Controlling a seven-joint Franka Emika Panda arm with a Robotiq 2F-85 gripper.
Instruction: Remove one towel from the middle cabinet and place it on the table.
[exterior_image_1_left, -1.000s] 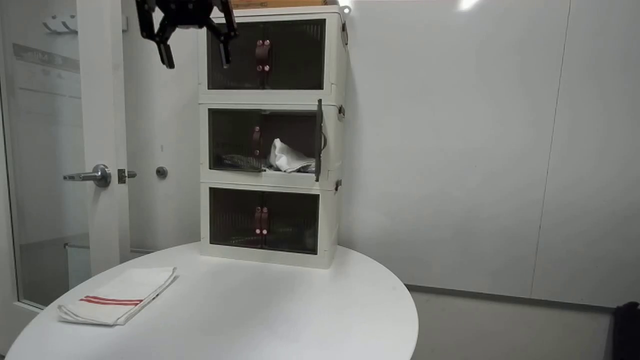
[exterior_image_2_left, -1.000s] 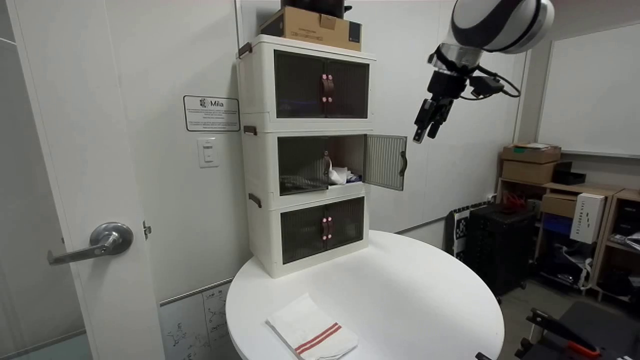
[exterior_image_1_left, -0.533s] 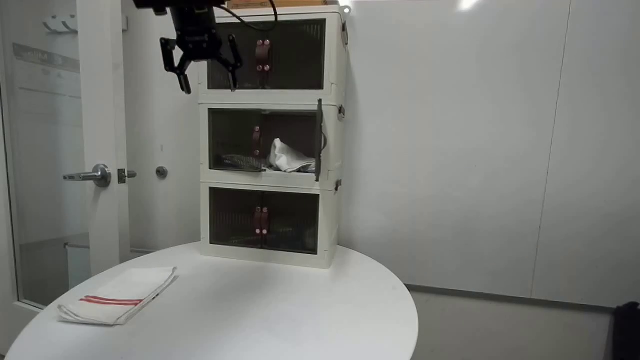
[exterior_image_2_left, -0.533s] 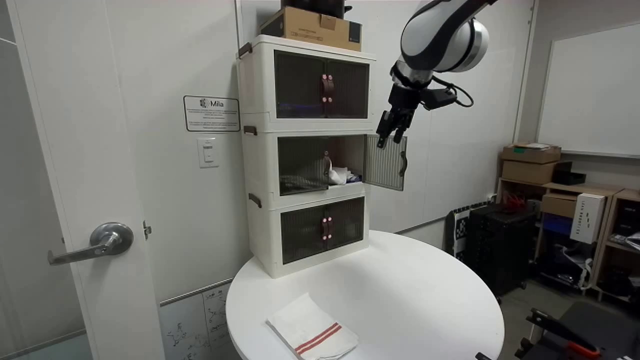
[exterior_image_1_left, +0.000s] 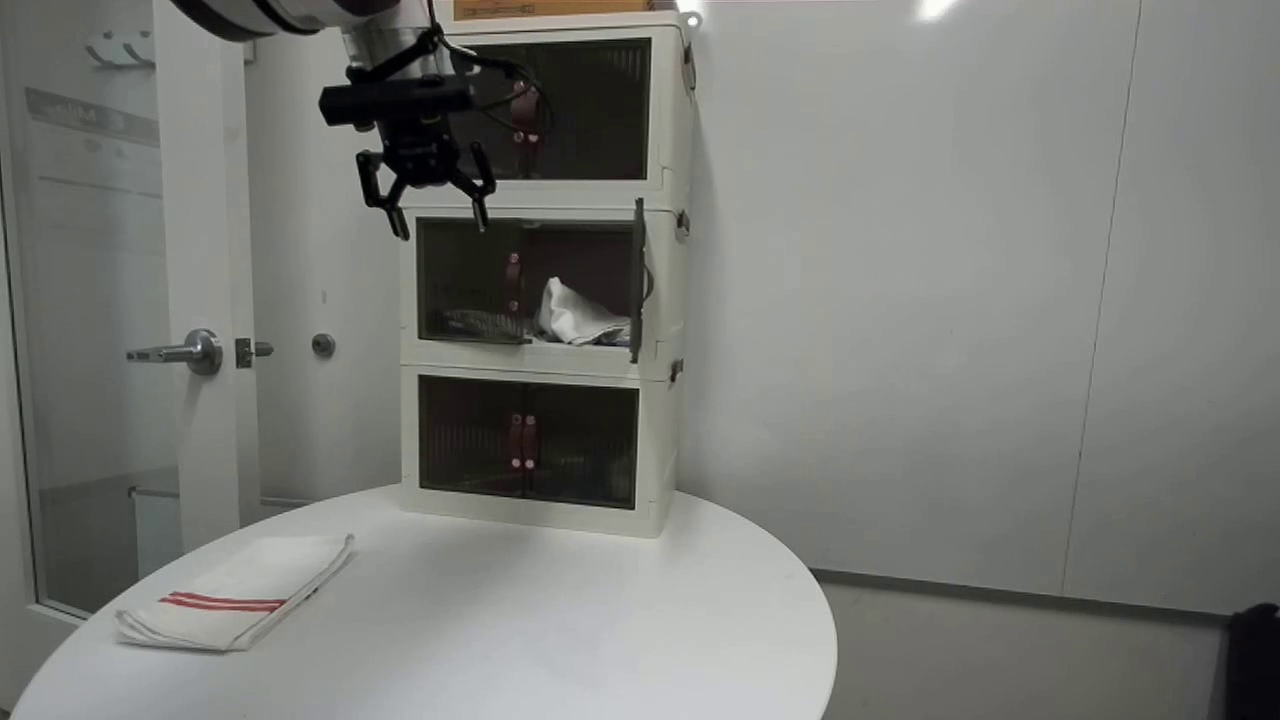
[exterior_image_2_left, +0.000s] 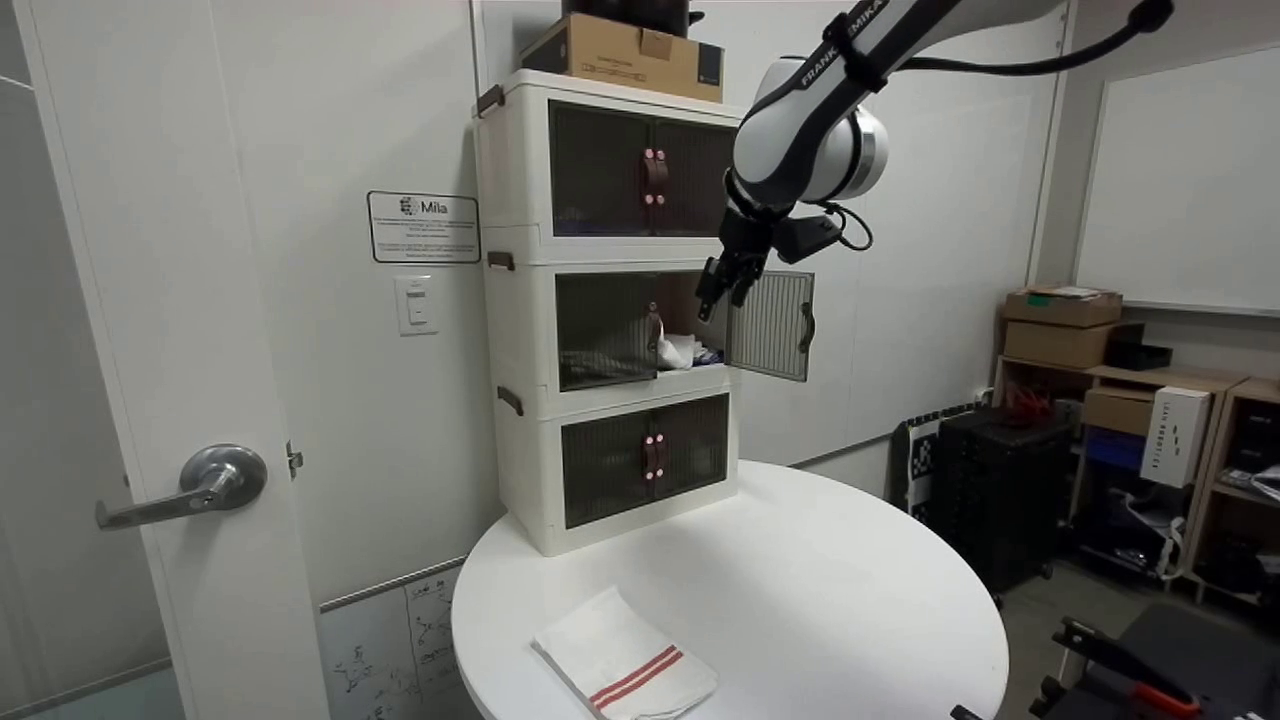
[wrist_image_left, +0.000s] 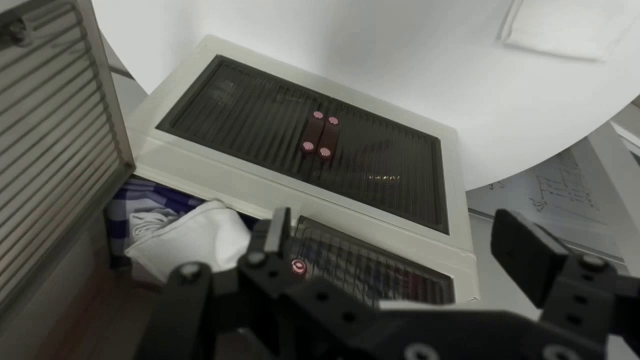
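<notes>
The middle cabinet (exterior_image_1_left: 465, 353) has one door (exterior_image_2_left: 770, 325) swung open; its other door covers the other half. A crumpled white towel (exterior_image_1_left: 578, 315) lies in the open half, also seen in the wrist view (wrist_image_left: 192, 245), on blue checked cloth (wrist_image_left: 172, 197). My gripper (exterior_image_1_left: 440, 230) is open and empty, outside the cabinet front. In an exterior view the gripper (exterior_image_2_left: 722, 305) overlaps the cabinet's opening. In the wrist view the fingers (wrist_image_left: 400, 240) are wide apart, with the white towel beyond one finger, not between them. The round white table (exterior_image_1_left: 560, 620) stands below.
A folded white towel with red stripes (exterior_image_1_left: 230, 595) lies on the table. Shut cabinets stand above (exterior_image_2_left: 640, 245) and below (exterior_image_2_left: 640, 540) the middle one. A cardboard box (exterior_image_2_left: 640, 60) sits on top. The open door sticks out beside the opening. A wall stands behind.
My gripper has come down from beside the top cabinet to the height of the middle cabinet's upper edge, and closer to the cabinets. It stays open. The towels have not moved.
</notes>
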